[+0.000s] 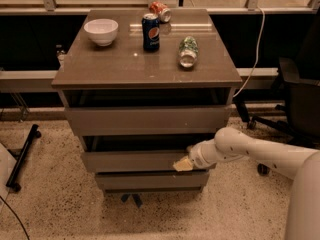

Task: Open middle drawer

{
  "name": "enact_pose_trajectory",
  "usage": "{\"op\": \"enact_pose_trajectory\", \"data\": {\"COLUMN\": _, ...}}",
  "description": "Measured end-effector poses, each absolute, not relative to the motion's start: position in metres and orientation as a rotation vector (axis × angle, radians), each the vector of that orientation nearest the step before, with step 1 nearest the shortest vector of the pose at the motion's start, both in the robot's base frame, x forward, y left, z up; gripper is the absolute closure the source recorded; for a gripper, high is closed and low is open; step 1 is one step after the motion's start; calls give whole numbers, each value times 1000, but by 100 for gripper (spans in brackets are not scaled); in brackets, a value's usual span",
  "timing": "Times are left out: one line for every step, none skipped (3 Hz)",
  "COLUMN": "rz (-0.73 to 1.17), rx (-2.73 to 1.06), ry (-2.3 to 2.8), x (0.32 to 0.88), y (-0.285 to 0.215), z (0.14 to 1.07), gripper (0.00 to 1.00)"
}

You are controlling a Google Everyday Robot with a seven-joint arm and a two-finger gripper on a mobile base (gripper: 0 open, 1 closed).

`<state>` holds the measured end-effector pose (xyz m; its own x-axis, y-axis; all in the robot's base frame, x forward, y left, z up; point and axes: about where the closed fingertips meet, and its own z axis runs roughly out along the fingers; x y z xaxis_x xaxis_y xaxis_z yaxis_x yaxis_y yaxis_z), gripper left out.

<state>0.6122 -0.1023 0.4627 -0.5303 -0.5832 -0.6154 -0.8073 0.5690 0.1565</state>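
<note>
Speckled stone floor lies under a grey-brown cabinet that stands before a dark wall with a window rail at the far side. On the cabinet top stand a white bowl at far left and a blue Pepsi can near the middle. A red can lies behind the blue one, and a green can lies on its side to the right.

The cabinet has three fronts: the top drawer, the middle drawer below it (a dark gap shows above its front) and the lowest drawer. The white arm reaches in from the right. Its gripper is at the right end of the middle drawer's front, touching it. The gripper is half open; whether it is moving, I cannot tell. A dark office chair stands at the right, and a white cable hangs near it.
</note>
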Motion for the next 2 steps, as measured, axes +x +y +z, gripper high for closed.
{"op": "enact_pose_trajectory", "data": {"rz": 616, "rx": -1198, "ry": 2343, "x": 546, "y": -96, "z": 476, "gripper": 72}}
{"op": "enact_pose_trajectory", "data": {"rz": 659, "rx": -1260, "ry": 2381, "x": 506, "y": -90, "z": 458, "gripper": 63}}
